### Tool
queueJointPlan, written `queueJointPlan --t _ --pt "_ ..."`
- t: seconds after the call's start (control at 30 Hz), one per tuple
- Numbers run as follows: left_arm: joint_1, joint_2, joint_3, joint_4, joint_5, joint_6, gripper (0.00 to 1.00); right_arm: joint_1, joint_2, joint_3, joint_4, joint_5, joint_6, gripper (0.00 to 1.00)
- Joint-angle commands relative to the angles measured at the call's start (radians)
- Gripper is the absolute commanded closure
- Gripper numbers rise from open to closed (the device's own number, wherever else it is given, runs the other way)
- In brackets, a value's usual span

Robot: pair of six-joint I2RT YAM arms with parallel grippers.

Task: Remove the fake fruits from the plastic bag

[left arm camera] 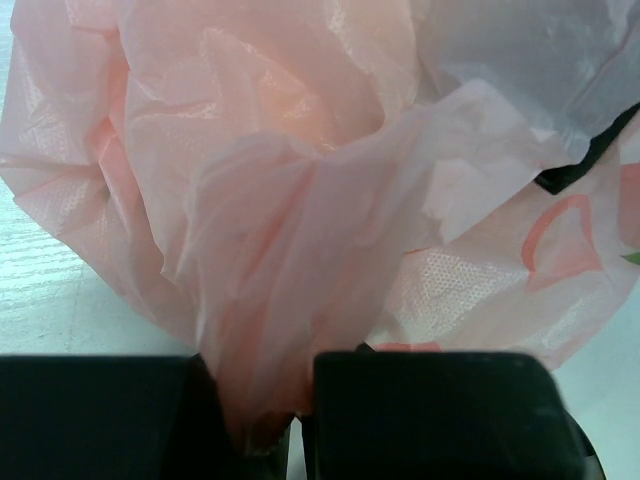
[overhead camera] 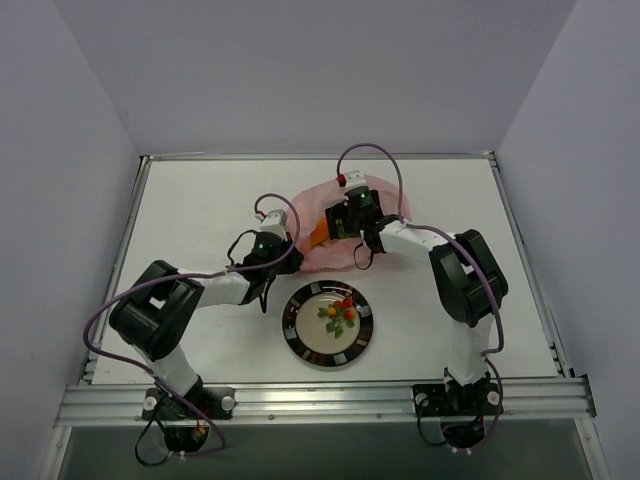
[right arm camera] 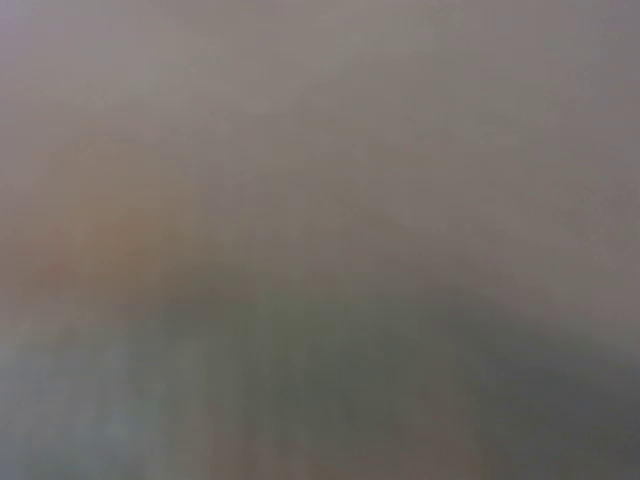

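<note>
The pink plastic bag (overhead camera: 322,205) lies crumpled behind the plate, and it fills the left wrist view (left arm camera: 300,200). My left gripper (overhead camera: 283,244) is shut on a fold of the bag's near left edge (left arm camera: 262,395). My right gripper (overhead camera: 338,225) reaches into the bag from the right, and its jaws are hidden. An orange-yellow fruit (overhead camera: 317,234) shows at the bag's mouth, right beside that gripper. The red-orange berry cluster (overhead camera: 343,309) with green leaves lies on the plate (overhead camera: 298,343). The round green fruit shows partly under my right gripper. The right wrist view is a grey blur.
The dark-rimmed plate sits in front of the bag, between the two arms. Grey walls enclose the white table (overhead camera: 200,220) at the back and sides. A metal rail (overhead camera: 320,398) runs along the near edge.
</note>
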Motion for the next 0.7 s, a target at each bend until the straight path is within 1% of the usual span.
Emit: queueJointPlan --t 0.0,0.13,0.2,0.23,0.27,0.37,0.43,0.47,0.57,0.67 --pt "-0.003 -0.034 0.016 0.027 -0.01 0.017 0.98 -0.009 0.028 0.039 0.014 -0.013 0.007 0.01" --pt "-0.003 -0.027 0.019 0.028 -0.012 0.017 0.98 -0.01 0.022 0.03 0.009 -0.014 0.026 0.0" --pt "-0.003 -0.026 0.019 0.028 -0.007 0.015 0.98 -0.012 0.014 0.018 0.011 -0.022 0.029 0.05" --pt "-0.003 -0.024 0.02 0.03 -0.007 0.015 0.98 -0.009 0.007 0.013 0.012 -0.02 0.032 0.09" --pt "-0.003 -0.024 0.02 0.03 -0.007 0.015 0.98 -0.007 -0.006 -0.01 0.036 -0.022 0.035 0.18" --pt "-0.003 -0.032 0.017 0.03 -0.009 0.015 0.98 0.0 -0.085 -0.041 0.079 -0.04 0.043 0.37" --pt "-0.003 -0.037 0.014 0.036 -0.013 0.015 0.98 0.008 -0.159 -0.056 0.073 -0.043 0.043 0.38" --pt "-0.003 -0.041 0.012 0.038 -0.015 0.015 0.98 0.01 -0.182 -0.062 0.067 -0.055 0.046 0.42" --pt "-0.002 -0.046 0.012 0.044 -0.013 0.009 0.98 0.013 -0.295 -0.099 0.054 -0.101 0.065 0.42" --pt "-0.002 -0.053 0.012 0.05 -0.012 -0.001 0.98 0.02 -0.366 -0.145 0.026 -0.14 0.085 0.42"
